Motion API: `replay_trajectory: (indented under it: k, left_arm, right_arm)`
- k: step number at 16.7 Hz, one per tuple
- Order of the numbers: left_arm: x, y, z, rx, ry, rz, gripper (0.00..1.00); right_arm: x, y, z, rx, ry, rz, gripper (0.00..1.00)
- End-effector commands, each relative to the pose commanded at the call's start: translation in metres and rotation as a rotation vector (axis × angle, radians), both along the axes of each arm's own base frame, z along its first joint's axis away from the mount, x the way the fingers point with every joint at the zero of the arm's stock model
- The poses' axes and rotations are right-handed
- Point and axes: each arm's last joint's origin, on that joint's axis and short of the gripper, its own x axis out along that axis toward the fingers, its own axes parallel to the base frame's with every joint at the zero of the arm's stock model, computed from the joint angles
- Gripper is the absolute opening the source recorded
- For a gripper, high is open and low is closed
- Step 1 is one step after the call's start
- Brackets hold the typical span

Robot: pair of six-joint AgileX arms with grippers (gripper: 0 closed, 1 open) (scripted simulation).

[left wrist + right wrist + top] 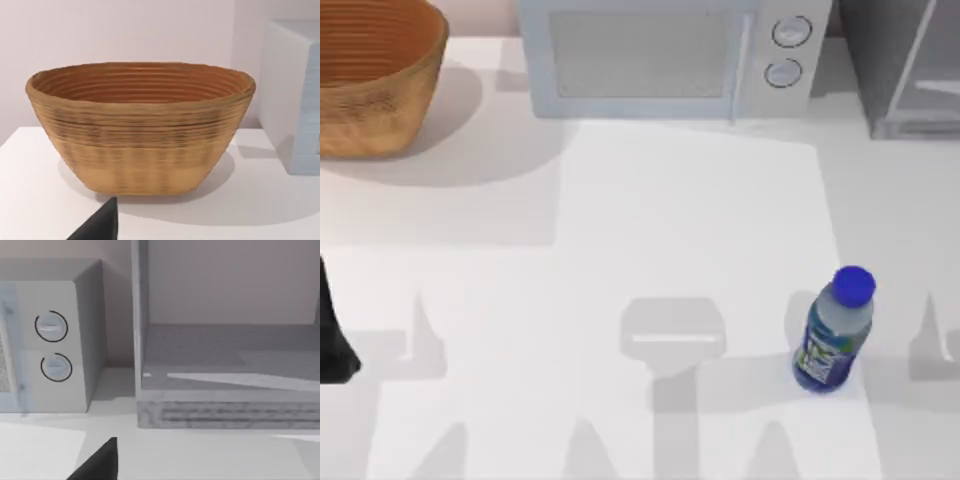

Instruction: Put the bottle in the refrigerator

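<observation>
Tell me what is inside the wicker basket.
The left wrist view looks into the basket and shows only bare ribbed inner wall. Its floor is hidden behind the near rim, so anything lying low there cannot be seen.

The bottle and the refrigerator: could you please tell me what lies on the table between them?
Nothing: the top view shows bare white table between the bottle and the refrigerator.

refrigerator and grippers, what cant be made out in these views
- Refrigerator: the top view's upper and right edges cut it off; whether a door covers it is unclear.
- Left gripper: one dark tip at the left wrist view's lower edge; opening unreadable.
- Right gripper: the same in the right wrist view.
- Bottle: label print too small to read.
</observation>
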Motion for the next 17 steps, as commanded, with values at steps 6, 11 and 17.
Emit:
replay_trajectory:
  k: [6, 11, 17]
  left_arm:
    - [0.000, 0.000, 0.000, 0.000, 0.000, 0.000, 1.00]
    - [0.000, 0.000, 0.000, 0.000, 0.000, 0.000, 1.00]
    - [0.000, 0.000, 0.000, 0.000, 0.000, 0.000, 1.00]
  right_arm:
    - [0.007, 0.005, -0.003, -0.027, 0.016, 0.096, 1.00]
    - [0.025, 0.017, -0.017, -0.077, 0.105, 0.307, 1.00]
    - [0.039, 0.033, -0.048, -0.109, 0.258, 0.562, 1.00]
